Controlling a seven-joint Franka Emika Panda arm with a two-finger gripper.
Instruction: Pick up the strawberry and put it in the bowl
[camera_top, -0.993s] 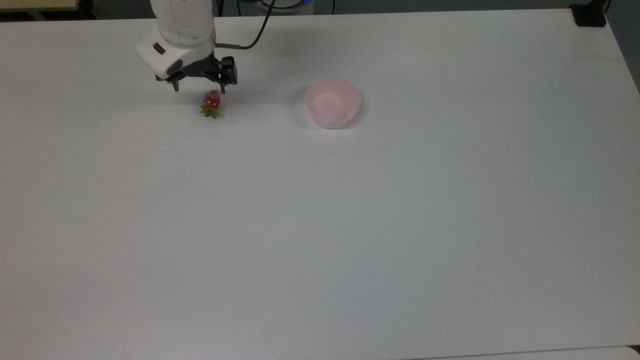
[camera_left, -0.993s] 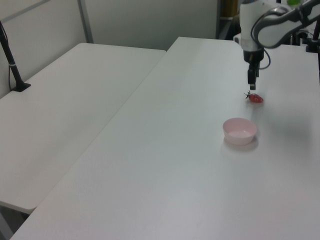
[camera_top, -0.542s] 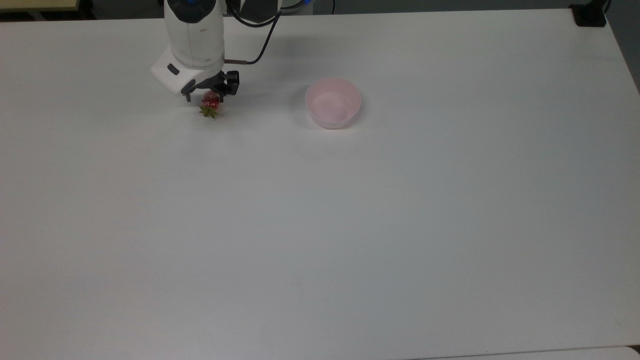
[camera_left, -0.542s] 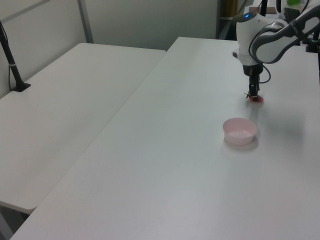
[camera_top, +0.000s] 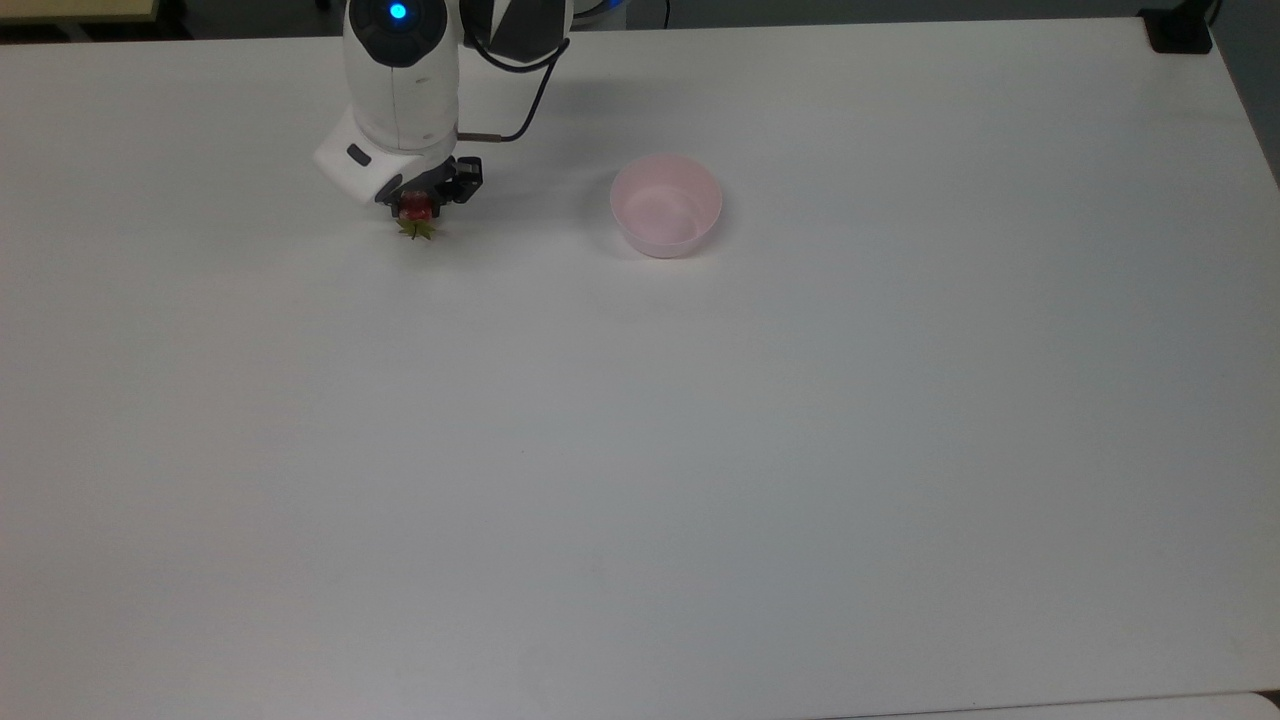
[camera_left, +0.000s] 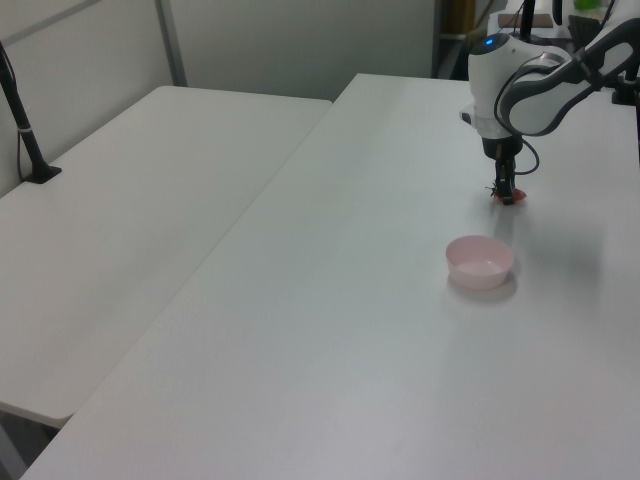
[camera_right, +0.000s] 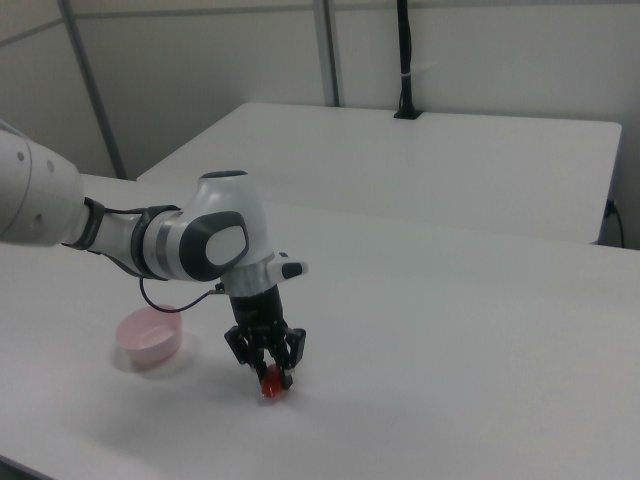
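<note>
The red strawberry (camera_top: 414, 213) lies on the white table (camera_top: 640, 420) with its green cap toward the top view's bottom. My gripper (camera_top: 413, 207) has come down over it and closed on it, one finger on each side of the fruit, which shows as a red spot (camera_right: 271, 387) between the fingertips in the right view. The left view has the gripper (camera_left: 508, 194) low on the table with a bit of red strawberry (camera_left: 518, 199) beside it. The pale pink bowl (camera_top: 662, 246) stands upright to the top view's right of the strawberry, apart from it; the bowl (camera_left: 478, 279) (camera_right: 150, 354) has nothing in it.
A black cable (camera_top: 520, 100) runs from the wrist to the back of the table. A second white table (camera_left: 150, 220) adjoins on the left view's left, with a black post (camera_left: 25, 130) on it. A dark mount (camera_top: 1180, 30) sits at the top view's far right corner.
The gripper has dropped straight down from above the strawberry to table height, so its fingers now flank the fruit. Strawberry and bowl have stayed in place.
</note>
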